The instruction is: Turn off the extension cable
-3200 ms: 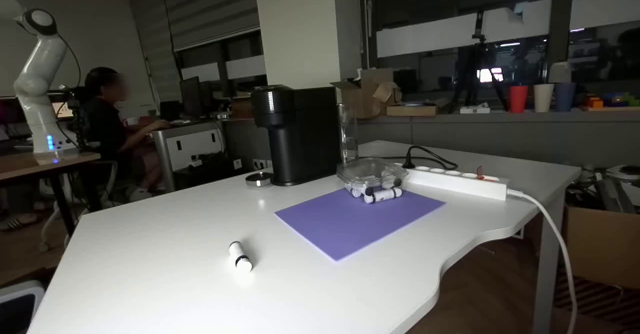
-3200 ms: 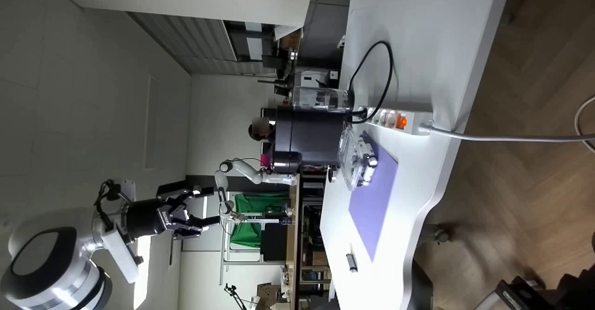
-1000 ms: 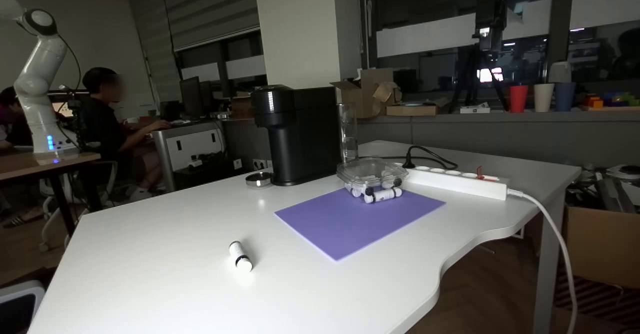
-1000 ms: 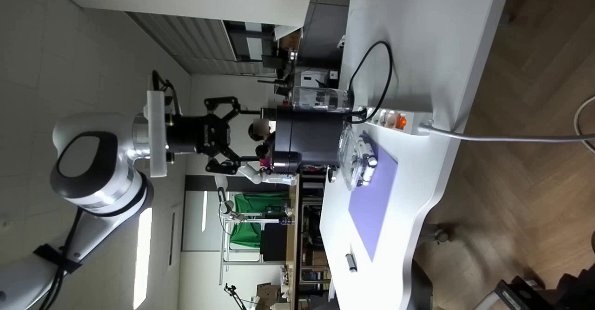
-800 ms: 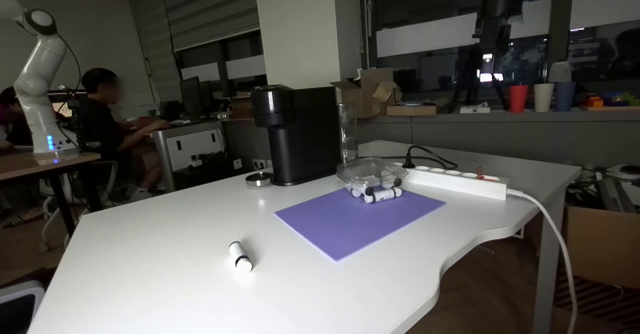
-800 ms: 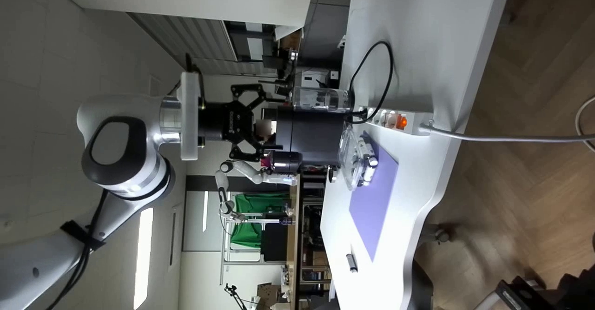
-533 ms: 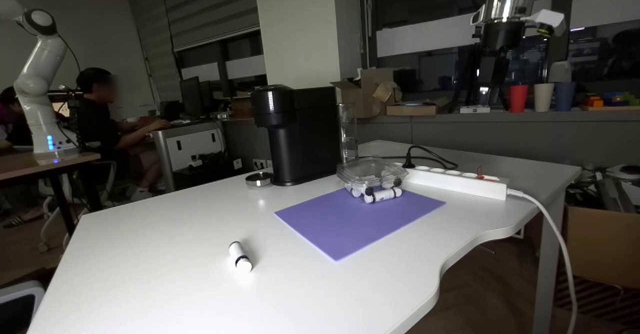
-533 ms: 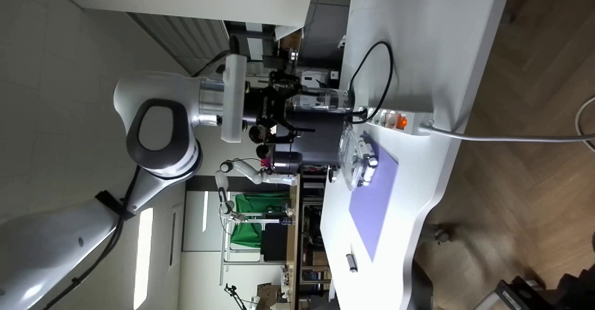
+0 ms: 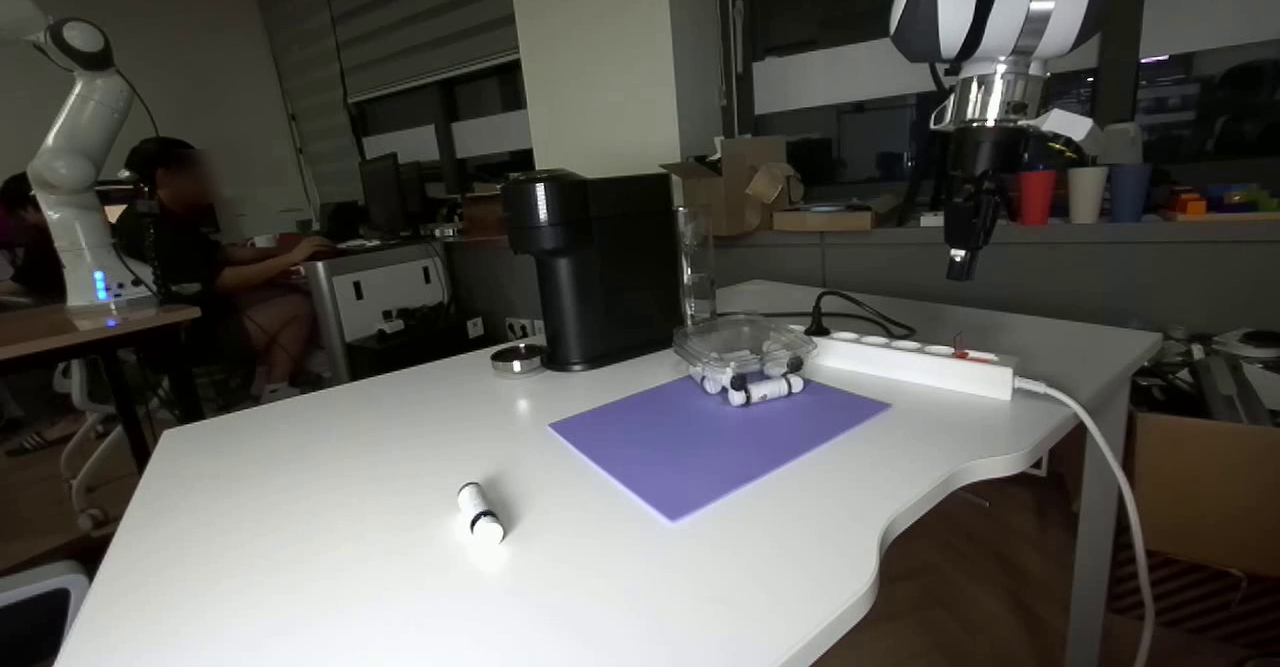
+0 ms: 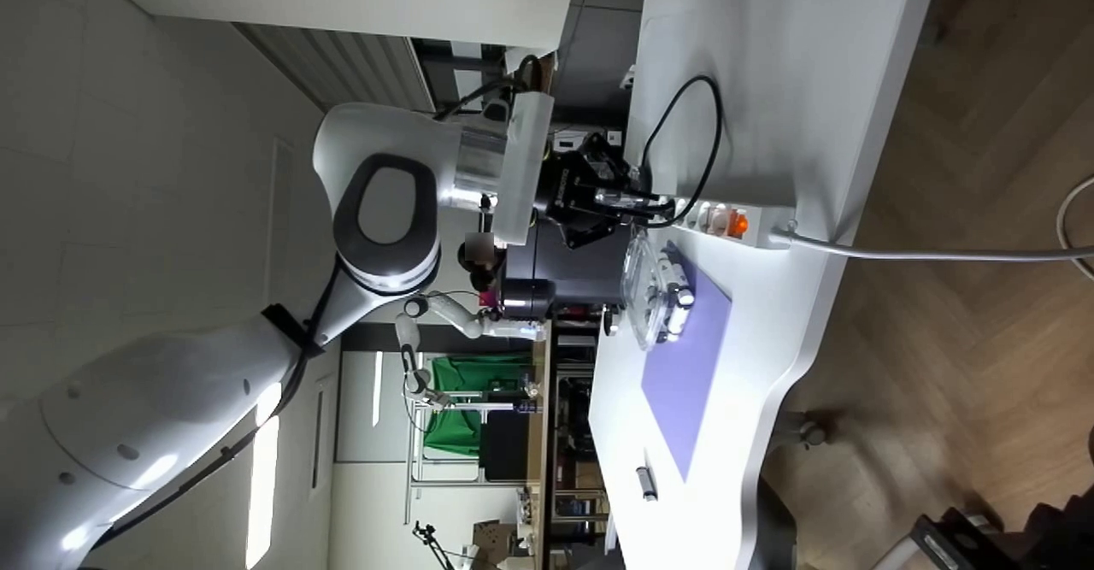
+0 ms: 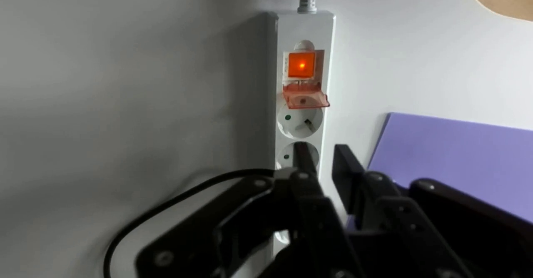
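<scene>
Lying at near left on the white table (image 9: 320, 487) in an exterior view is a white cylinder (image 9: 481, 514). Farther right stands a black machine (image 9: 610, 267), then the purple mat (image 9: 690, 452), a clear container (image 9: 742, 340) at its far corner. Right of the container is the extension cable (image 9: 910, 367), a long white strip at the table's far right. Near its right end, a red cover (image 11: 306, 99) stands open beside a glowing orange switch (image 11: 301, 65). Above and apart from the strip hangs the gripper (image 9: 962, 267), its fingers (image 11: 304, 161) parted by a narrow gap. The cord (image 10: 940, 255) drops over the right edge.
</scene>
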Robot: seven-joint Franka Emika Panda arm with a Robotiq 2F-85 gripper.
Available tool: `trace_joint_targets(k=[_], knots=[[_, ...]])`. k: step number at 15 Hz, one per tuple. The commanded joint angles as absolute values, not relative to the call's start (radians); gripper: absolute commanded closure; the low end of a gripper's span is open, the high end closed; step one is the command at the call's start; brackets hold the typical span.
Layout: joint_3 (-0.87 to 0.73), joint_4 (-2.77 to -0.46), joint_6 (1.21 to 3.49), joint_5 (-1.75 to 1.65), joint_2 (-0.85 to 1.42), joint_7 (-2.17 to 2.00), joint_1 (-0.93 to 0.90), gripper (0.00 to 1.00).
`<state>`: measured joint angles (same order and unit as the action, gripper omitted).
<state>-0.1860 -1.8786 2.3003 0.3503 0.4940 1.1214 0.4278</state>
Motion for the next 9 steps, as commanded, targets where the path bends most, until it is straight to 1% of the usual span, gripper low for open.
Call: trace_joint_targets(k=[1, 9], knots=[[-0.166, -1.832, 2.243, 0.327, 0.528, 1.072, 0.456, 1.0], [-0.162, -1.861, 2.242, 0.34, 0.545, 1.036, 0.479, 1.0]])
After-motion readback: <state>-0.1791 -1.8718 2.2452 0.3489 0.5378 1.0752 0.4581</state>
